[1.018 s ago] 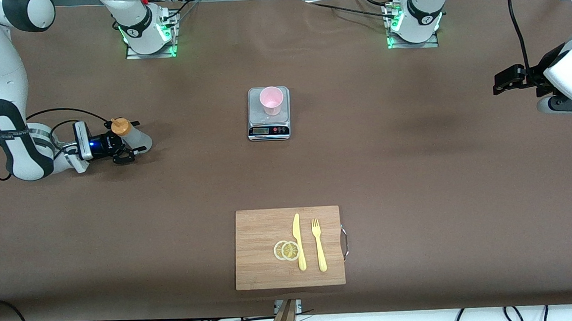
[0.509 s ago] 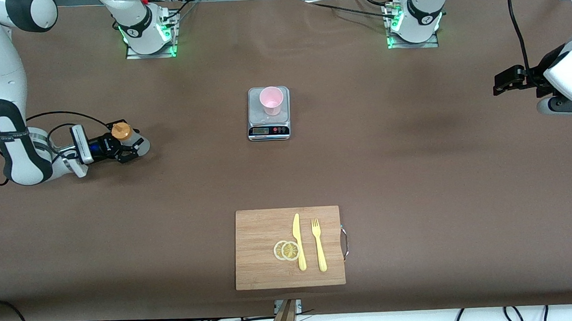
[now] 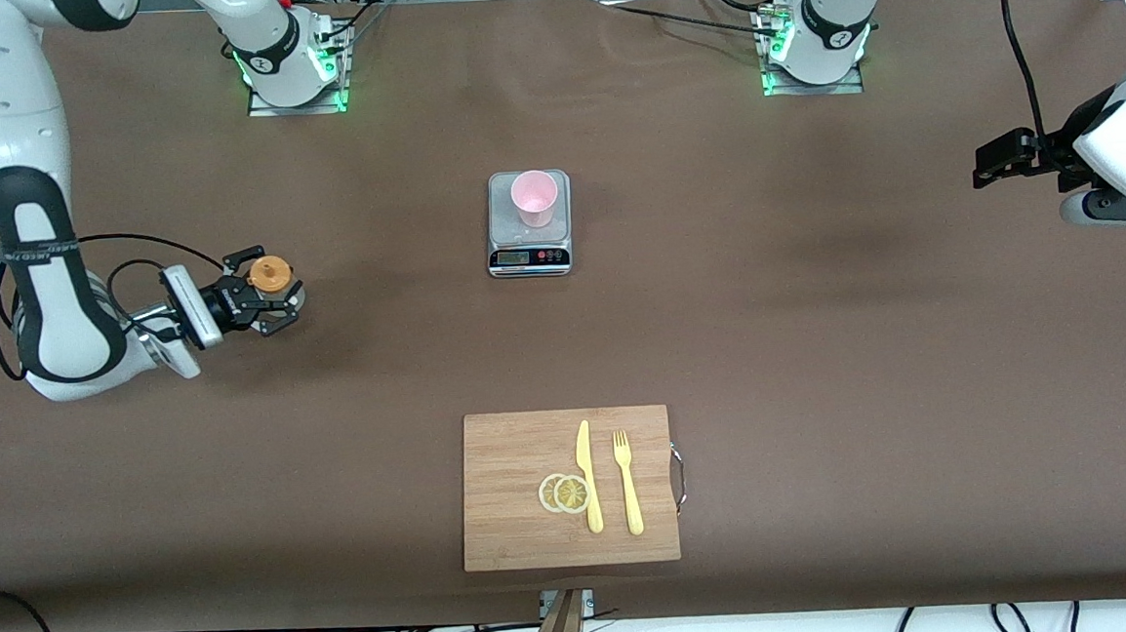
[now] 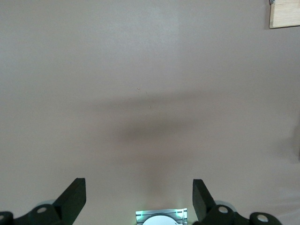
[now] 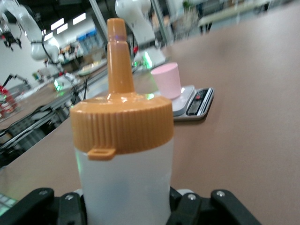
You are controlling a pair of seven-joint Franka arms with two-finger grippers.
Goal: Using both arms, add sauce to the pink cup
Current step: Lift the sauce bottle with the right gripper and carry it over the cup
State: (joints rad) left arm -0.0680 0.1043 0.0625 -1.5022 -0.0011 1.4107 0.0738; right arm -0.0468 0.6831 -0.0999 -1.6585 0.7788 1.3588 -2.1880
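My right gripper (image 3: 267, 297) is shut on the sauce bottle (image 3: 270, 274) and holds it upright over the table at the right arm's end. In the right wrist view the frosted bottle (image 5: 125, 168) with its orange cap fills the middle, between my gripper's (image 5: 125, 208) jaws. The pink cup (image 3: 534, 199) stands on the silver scale (image 3: 531, 250) at the table's middle; both show in the right wrist view, the cup (image 5: 168, 80) on the scale (image 5: 197, 104). My left gripper (image 3: 990, 161) is open and empty, and waits over the left arm's end; it also shows in the left wrist view (image 4: 139, 199).
A wooden cutting board (image 3: 513, 456) lies nearer the front camera than the scale, with two lemon slices (image 3: 564, 493), a yellow knife (image 3: 587, 476) and a yellow fork (image 3: 627, 483). A corner of the board (image 4: 284, 14) shows in the left wrist view.
My right gripper has closed on the bottle, lifted it and carried it a little toward the table's middle. The left arm has barely moved.
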